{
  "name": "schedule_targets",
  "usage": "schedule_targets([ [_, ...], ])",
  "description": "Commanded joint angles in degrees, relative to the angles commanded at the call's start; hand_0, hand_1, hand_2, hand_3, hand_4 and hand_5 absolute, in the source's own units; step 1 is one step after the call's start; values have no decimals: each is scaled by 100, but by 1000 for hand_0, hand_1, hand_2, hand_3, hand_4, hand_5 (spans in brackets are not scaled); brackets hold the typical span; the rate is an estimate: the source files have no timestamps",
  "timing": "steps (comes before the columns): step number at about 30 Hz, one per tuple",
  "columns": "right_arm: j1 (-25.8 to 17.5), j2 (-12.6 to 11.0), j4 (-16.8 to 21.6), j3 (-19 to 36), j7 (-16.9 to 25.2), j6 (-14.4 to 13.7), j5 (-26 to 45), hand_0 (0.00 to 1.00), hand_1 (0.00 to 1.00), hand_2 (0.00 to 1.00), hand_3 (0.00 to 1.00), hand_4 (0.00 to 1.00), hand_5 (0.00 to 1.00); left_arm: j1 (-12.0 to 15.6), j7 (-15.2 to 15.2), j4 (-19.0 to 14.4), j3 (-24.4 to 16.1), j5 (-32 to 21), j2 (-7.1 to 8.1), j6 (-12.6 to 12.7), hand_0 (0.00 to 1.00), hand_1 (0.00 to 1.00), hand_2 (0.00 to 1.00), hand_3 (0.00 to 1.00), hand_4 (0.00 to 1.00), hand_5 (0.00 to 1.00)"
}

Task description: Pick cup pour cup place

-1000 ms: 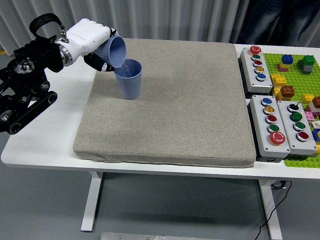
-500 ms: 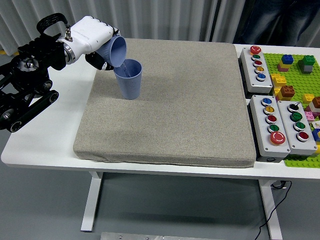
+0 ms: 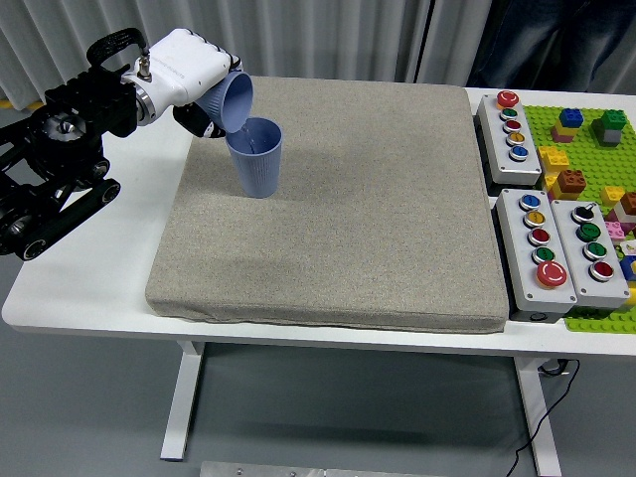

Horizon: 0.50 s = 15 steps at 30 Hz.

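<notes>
A blue ribbed cup (image 3: 257,158) stands upright on the grey mat (image 3: 348,219), near its far left corner. My left hand (image 3: 189,78) is shut on a second blue cup (image 3: 231,102) and holds it tipped on its side, its mouth facing right just above the standing cup's left rim. The fingers under the held cup are mostly hidden. The right hand is out of view.
Three grey button boxes (image 3: 512,124) (image 3: 537,253) (image 3: 594,251) lie right of the mat. A green brick baseplate (image 3: 596,159) with loose bricks sits at the far right. A person (image 3: 556,40) stands behind the table's far right.
My left arm and hand have shifted slightly up and to the right. The held cup stays tipped over the standing cup.
</notes>
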Motion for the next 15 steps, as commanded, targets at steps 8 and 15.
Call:
schedule_targets([
  [8, 9, -5, -1, -18, 4, -9, 27, 640, 600, 508, 579, 2, 2, -106, 36, -112, 142, 85, 49, -22, 615, 551, 537, 539, 838, 207],
  [15, 12, -2, -1, -25, 0, -21, 41, 640, 600, 508, 579, 2, 2, -84, 22, -90, 95, -34, 44, 7, 614, 550, 536, 538, 837, 208],
])
